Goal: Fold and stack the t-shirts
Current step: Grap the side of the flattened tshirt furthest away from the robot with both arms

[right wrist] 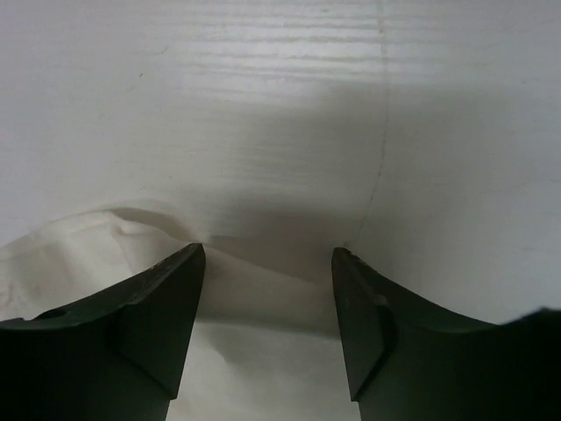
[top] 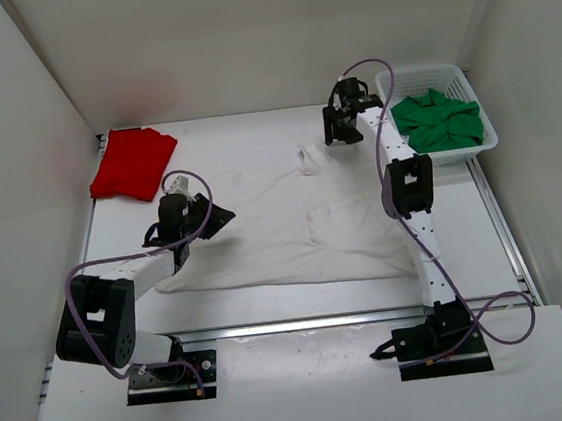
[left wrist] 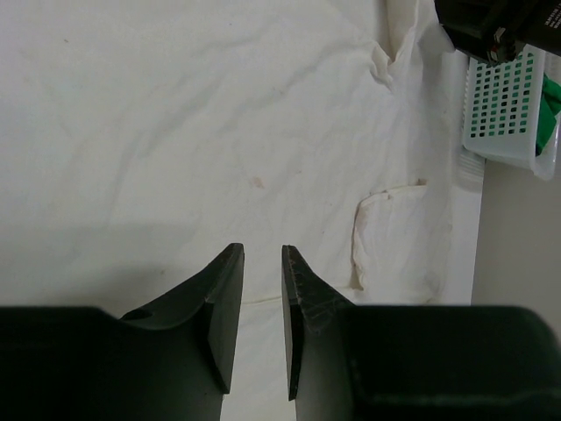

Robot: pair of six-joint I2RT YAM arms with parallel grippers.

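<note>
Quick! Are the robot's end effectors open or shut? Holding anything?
Left end effector: slightly open, holding nothing.
Right end effector: wide open over the white t-shirt, holding nothing.

Probably a robotics lab (a test cell): white panels (top: 15,168) enclose a table (top: 300,389) with robot arms (top: 425,256) bolted on.

Bright, diffuse light from above. Broad grey soft-edged shadow lies just ahead of the black two-fingered right claw (right wrist: 267,263); its near parts dark and soft.
</note>
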